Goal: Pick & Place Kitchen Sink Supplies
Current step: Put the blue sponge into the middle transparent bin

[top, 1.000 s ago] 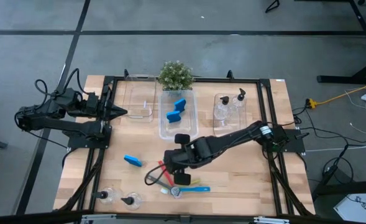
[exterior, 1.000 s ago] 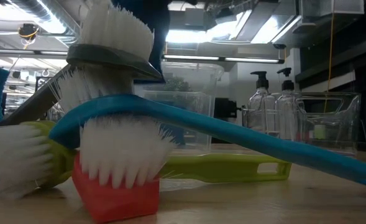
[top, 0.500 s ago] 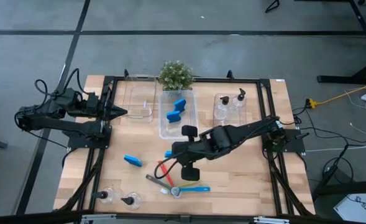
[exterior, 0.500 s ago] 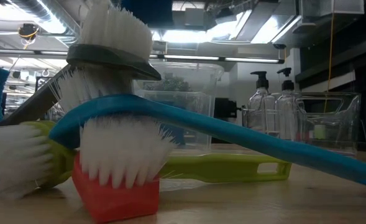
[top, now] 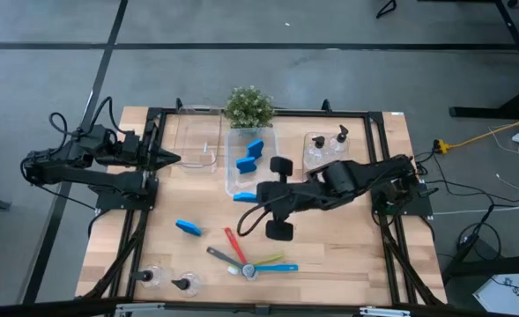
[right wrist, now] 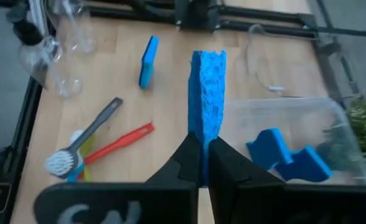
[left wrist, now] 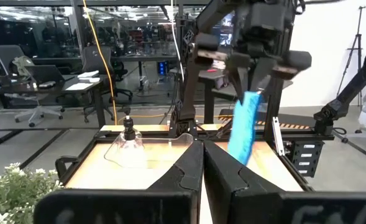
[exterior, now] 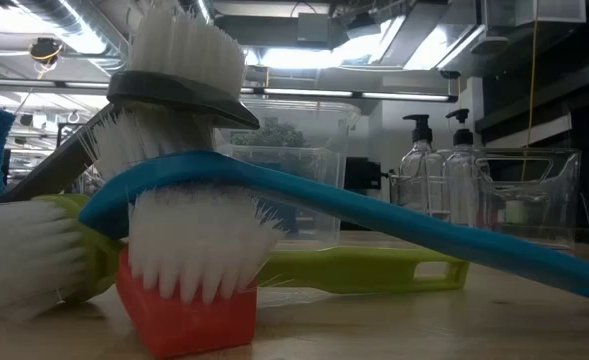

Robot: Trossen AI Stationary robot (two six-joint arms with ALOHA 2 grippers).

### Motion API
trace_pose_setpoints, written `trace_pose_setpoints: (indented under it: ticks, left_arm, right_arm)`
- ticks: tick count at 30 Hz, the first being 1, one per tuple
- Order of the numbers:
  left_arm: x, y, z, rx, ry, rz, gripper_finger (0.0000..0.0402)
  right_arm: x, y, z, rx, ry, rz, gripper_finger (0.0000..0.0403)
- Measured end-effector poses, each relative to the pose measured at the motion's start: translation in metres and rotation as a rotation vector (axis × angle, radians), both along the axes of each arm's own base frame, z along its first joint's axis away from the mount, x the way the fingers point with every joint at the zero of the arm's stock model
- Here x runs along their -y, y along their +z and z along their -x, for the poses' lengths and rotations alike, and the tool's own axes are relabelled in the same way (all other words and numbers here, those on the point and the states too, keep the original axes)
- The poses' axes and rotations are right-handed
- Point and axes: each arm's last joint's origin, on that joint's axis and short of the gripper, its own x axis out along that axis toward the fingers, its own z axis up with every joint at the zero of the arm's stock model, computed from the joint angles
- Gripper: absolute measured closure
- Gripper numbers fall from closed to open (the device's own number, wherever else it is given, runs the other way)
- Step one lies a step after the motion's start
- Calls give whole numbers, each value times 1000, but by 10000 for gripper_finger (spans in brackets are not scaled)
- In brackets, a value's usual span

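Blue sponge (right wrist: 207,99) pinched in right fingers (right wrist: 201,158), no readable writing

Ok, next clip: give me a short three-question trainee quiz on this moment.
1. True or false: the right gripper holds a blue sponge.
2. How many sponges lie in the middle bin? A) none B) two C) four
3. Fill in: the left gripper is shut and holds ____.

Key: 1 true. 2 B. 3 nothing; it waits by the left bin.
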Motion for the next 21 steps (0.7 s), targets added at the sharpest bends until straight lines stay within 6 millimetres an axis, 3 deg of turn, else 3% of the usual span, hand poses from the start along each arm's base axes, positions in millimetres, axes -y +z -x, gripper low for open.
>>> trace_pose_setpoints:
  ticks: [9,17,21]
  left_arm:
    - [0,0,0,0,0,0,396]
    - [0,0,0,0,0,0,395]
    - [0,0,0,0,0,0,395]
  right_arm:
    - [31,16,9,31,-55,37,390]
    - [68,12,10,-74,-55,42,389]
    - [84,11,8,-107,27,39,389]
